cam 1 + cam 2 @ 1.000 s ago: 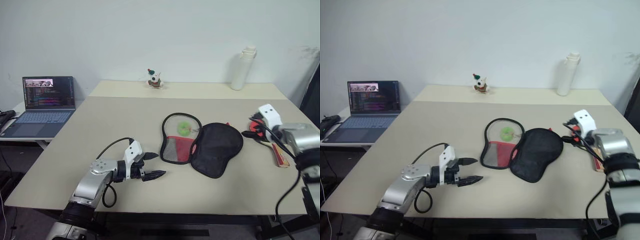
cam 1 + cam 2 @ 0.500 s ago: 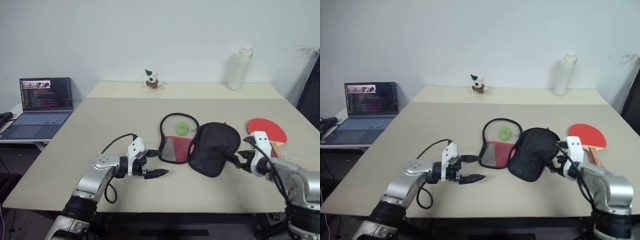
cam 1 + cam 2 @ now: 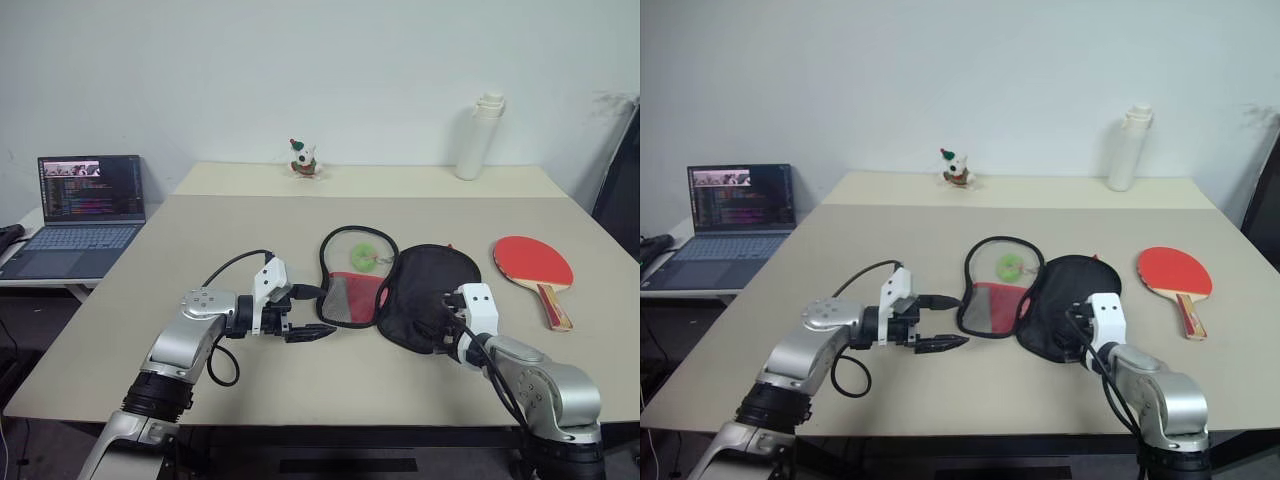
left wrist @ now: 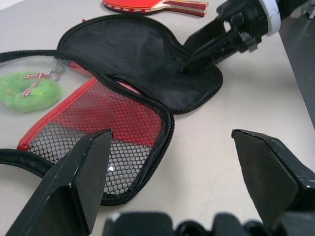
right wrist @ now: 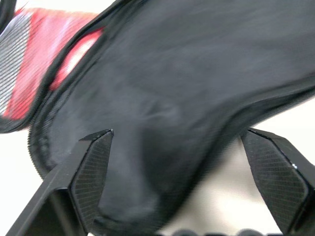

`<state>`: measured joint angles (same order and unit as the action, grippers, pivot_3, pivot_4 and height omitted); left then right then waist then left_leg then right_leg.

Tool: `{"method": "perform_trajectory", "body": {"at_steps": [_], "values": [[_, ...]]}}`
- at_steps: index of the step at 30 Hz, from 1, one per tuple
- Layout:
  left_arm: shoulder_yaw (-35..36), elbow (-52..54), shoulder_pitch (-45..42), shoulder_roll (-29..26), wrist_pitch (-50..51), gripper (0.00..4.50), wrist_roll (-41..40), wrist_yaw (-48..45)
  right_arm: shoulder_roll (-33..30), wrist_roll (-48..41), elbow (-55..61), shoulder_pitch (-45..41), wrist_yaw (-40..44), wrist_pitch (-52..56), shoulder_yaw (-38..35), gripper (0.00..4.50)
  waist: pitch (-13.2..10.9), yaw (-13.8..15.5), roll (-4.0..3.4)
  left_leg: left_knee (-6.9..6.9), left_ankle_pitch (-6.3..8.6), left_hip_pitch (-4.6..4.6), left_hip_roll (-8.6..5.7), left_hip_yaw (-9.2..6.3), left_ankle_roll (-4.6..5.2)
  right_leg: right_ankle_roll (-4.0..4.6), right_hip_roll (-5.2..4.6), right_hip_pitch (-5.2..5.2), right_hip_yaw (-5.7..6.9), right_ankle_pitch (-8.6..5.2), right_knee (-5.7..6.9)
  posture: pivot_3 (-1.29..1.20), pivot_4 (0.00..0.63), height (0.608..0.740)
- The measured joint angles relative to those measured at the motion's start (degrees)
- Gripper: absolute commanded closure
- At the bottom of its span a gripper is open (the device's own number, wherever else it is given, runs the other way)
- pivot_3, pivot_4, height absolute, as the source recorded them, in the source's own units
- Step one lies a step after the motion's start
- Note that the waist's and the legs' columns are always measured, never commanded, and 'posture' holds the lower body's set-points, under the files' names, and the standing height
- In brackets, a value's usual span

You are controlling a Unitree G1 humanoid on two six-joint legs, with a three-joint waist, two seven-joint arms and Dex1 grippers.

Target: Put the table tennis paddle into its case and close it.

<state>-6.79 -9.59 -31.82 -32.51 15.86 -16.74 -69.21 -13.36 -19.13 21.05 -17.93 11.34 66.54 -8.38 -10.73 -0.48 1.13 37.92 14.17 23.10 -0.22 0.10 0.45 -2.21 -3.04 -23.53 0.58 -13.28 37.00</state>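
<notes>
The case (image 3: 400, 292) lies unzipped and spread flat mid-tabletop, black half beside red mesh half with green charm, while the red-faced table tennis paddle (image 3: 534, 266) rests apart at its 3 o'clock, handle toward 5 o'clock.

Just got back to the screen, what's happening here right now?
The case lies unzipped and spread open mid-table, and the right arm is working at it. The right end effector is open, its tips at the black flap; the left end effector hovers open beside the red mesh half. The paddle lies untouched on the table to the right, so it isn't in yet.
</notes>
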Motion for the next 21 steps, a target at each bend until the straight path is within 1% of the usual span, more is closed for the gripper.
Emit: {"method": "perform_trajectory", "body": {"at_steps": [6, 9, 16, 19, 21], "values": [[0.0, 0.2, 0.1, 0.0, 0.1, 0.27, 0.0, 1.0, -2.3, -0.2, -2.2, -2.6, 1.5, -1.0, 0.1, 3.44, 0.0, 0.0, 0.0, -0.01, 0.0, 0.0, 0.0, -0.02, 0.0, 0.02, 0.0, 0.0, 0.01, 0.01, 0.0, 0.0, 0.15, 0.74], [0.0, 0.9, 0.4, 0.0, 0.2, 0.27, 0.0, 1.2, -5.0, -1.1, -4.3, -4.5, 3.6, -0.7, -1.0, 4.45, 0.0, 0.0, 0.0, -0.01, 0.0, 0.0, 0.0, 0.0, 0.0, 0.04, 0.0, 0.0, 0.0, 0.02, -0.01, 0.0, 0.15, 0.74], [0.1, 1.0, 1.0, 0.0, -0.1, 0.27, 0.0, 1.3, -14.1, -3.9, -12.5, -10.8, 10.3, 1.3, -2.3, 4.45, 0.0, 0.0, 0.0, -0.01, 0.0, 0.0, 0.0, 0.01, 0.0, 0.06, 0.0, 0.0, 0.01, 0.03, 0.0, 0.0, 0.15, 0.74], [0.2, 0.9, 1.0, 0.1, -0.3, 0.27, 0.0, 1.2, -18.6, -4.2, -19.7, -14.7, 14.2, 0.5, -1.4, 4.45, 0.0, 0.0, 0.0, -0.01, 0.0, 0.0, -0.01, 0.03, 0.0, 0.08, 0.0, 0.01, 0.0, 0.05, -0.02, 0.0, 0.15, 0.74], [0.2, 0.8, 1.1, 0.1, -0.5, 0.27, 0.0, 1.2, -22.4, -3.5, -27.2, -18.6, 17.7, -1.6, 0.3, 4.45, 0.0, 0.0, 0.0, 0.0, 0.0, 0.0, -0.04, 0.08, 0.01, 0.1, -0.01, 0.0, -0.03, 0.07, -0.02, 0.0, 0.15, 0.74]]}}
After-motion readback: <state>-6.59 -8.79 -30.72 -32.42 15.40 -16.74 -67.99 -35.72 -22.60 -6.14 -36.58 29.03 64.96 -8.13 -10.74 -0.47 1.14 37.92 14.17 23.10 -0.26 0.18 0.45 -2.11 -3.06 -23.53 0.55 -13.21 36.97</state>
